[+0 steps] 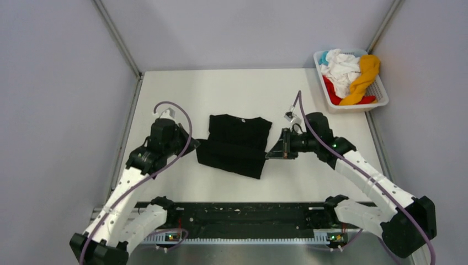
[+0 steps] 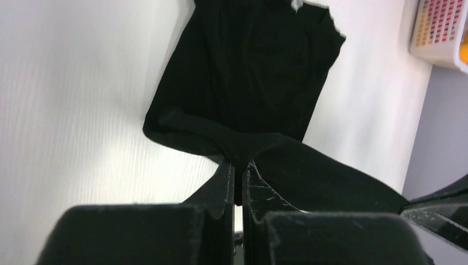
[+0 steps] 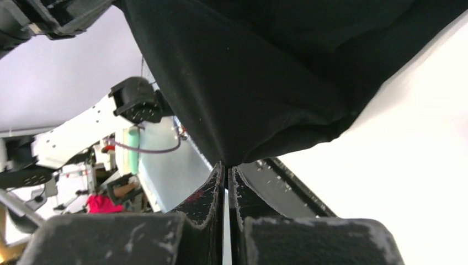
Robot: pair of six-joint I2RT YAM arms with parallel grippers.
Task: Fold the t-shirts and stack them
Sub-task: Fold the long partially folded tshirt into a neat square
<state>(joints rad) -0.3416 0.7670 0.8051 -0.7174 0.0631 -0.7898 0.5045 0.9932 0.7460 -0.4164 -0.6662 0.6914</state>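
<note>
Shirt status: the black t-shirt [image 1: 237, 144] sits in the middle of the white table [image 1: 309, 182]. Its far part lies flat and the near part looks doubled over and a bit rumpled. I have both claws on it. My left gripper [image 2: 238, 165] is pinched down narrow on a bunched fold at the shirt's left edge, and the left wrist view shows cloth gathered right into the tips. My right gripper [image 3: 225, 165] is clamped just as tight on the right edge, with black fabric fanning out from its fingertips. From the top camera the two claws face each other across the shirt.

The rest are well apart, heaped in the white basket [image 1: 357, 107] at the far right corner. That's the white shirt [image 1: 342, 69], orange-yellow shirt [image 1: 364, 77], red shirt [image 1: 331, 91], and a bit of the light blue shirt [image 1: 325, 56] poking out at the back.
</note>
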